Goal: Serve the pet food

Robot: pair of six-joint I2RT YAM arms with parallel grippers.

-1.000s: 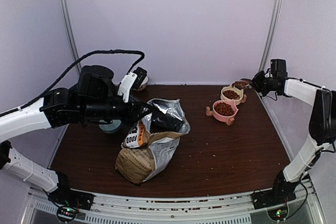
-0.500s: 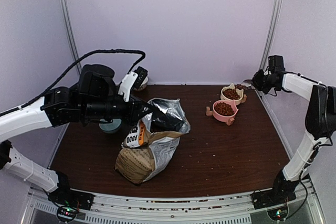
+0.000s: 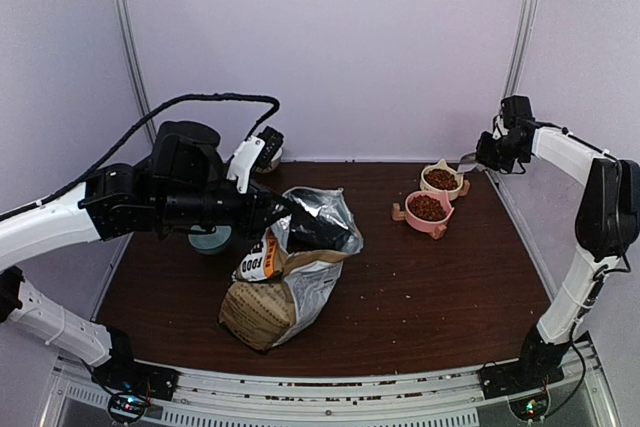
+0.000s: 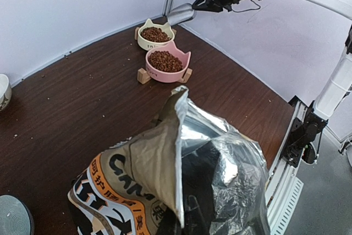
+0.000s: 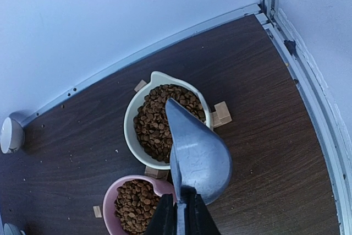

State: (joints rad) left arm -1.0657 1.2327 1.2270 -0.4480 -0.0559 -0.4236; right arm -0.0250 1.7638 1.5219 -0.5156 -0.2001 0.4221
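L gripper [image 3: 280, 217] pinched on foil rim of bag [image 3: 285, 292]. Bag leans, long axis near-left to far-right, mouth up. Kibble [image 3: 428, 208] in pink bowl [image 3: 432, 225] & cream bowl [image 5: 128, 130]. R gripper [image 5: 181, 216] clamps empty scoop [image 5: 198, 155], tip over cream bowl.

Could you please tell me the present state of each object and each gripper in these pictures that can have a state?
bag: open at the top, its rim pinched by the left gripper.
pink bowl: filled with pet food.
cream bowl: filled with pet food.
scoop: raised near the cream bowl, no pet food visible on it.
left gripper: shut on the bag.
right gripper: shut on the scoop.
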